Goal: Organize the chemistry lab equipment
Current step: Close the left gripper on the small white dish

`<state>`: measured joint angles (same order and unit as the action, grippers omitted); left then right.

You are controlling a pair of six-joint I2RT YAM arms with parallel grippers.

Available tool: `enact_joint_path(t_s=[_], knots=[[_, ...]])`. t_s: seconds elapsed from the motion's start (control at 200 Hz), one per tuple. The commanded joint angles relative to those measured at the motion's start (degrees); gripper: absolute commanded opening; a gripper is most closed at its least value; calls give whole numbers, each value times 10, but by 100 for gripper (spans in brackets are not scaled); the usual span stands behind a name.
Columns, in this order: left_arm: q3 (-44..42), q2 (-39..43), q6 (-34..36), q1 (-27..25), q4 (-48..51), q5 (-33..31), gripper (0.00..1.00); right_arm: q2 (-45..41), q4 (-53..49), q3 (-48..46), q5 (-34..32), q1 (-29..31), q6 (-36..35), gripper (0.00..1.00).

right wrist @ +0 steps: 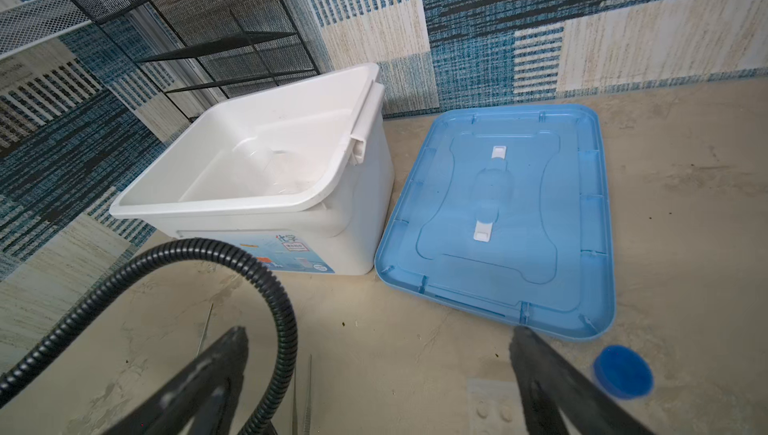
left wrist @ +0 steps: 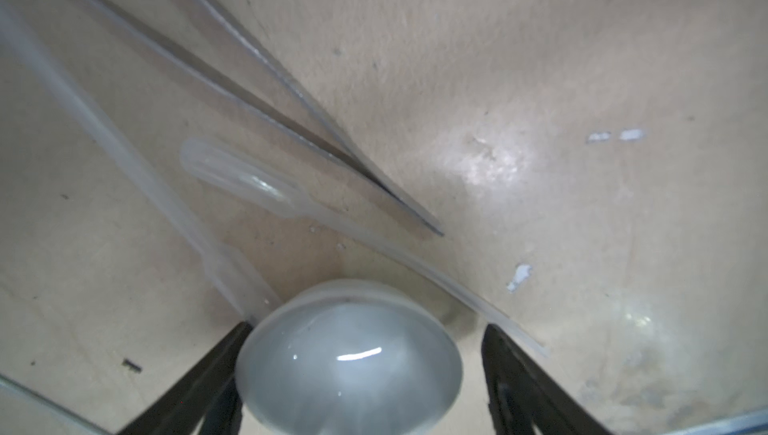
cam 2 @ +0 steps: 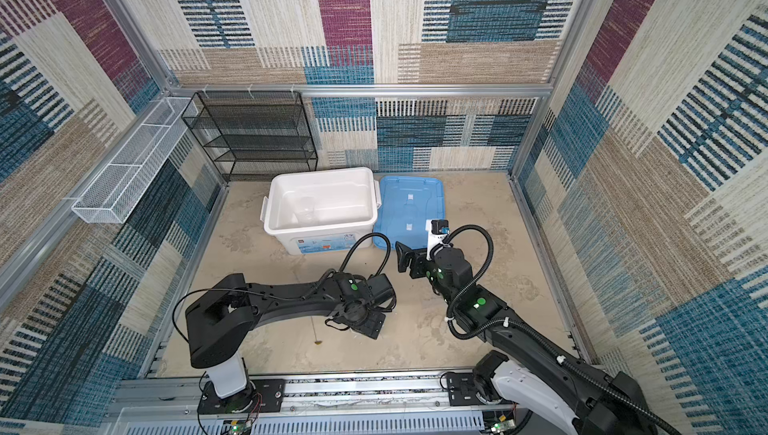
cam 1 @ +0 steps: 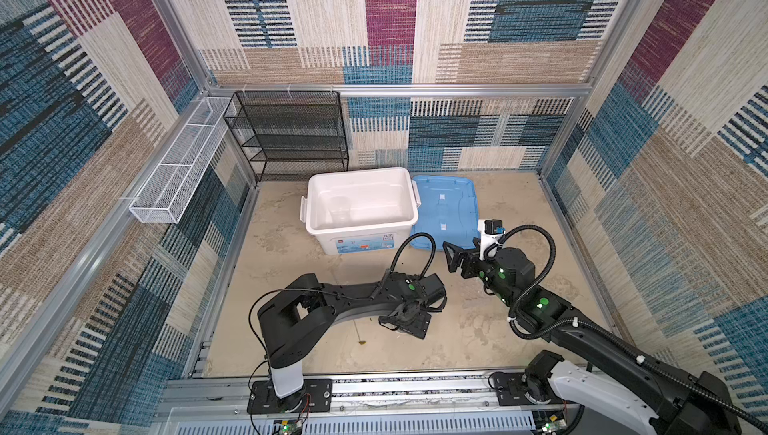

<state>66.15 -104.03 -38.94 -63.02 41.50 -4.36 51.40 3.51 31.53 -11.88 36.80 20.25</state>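
In the left wrist view a small white dish (left wrist: 349, 362) sits on the floor between the fingers of my left gripper (left wrist: 368, 326). The jaws are open, one finger close against the rim and a gap at the other. Metal tweezers (left wrist: 257, 100) and two clear droppers (left wrist: 249, 181) (left wrist: 137, 167) lie just beyond the dish. A brown-tipped rod (cam 1: 358, 331) lies beside the left wrist (cam 1: 409, 316), which hides the fingers in both top views. A clear beaker (cam 1: 340, 209) stands in the white box. My right gripper (cam 1: 451, 256) hangs open and empty near the lid.
The white box (cam 1: 361, 227) stands open at the back with its light-blue lid (cam 1: 446, 208) flat to its right. A black mesh shelf (cam 1: 291, 133) and a white wire basket (cam 1: 178, 167) line the back left. A round blue cap (right wrist: 623, 376) shows by the lid's corner.
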Motion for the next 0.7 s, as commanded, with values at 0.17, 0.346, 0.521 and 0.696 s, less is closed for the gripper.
enact_joint_path(t_s=[0.17, 0.346, 0.521, 0.696], knots=[[11, -8, -4, 1, 21, -30, 82, 7, 24, 5, 28, 1, -11, 99], [12, -11, -3, 0, 21, -30, 76, -1, 37, -2, 33, 1, -7, 100], [12, -6, -2, 1, 22, -31, 71, -1, 35, -2, 29, 1, -12, 99], [10, -2, -4, 1, 24, -35, 70, 9, 40, -1, 38, 1, -11, 99]])
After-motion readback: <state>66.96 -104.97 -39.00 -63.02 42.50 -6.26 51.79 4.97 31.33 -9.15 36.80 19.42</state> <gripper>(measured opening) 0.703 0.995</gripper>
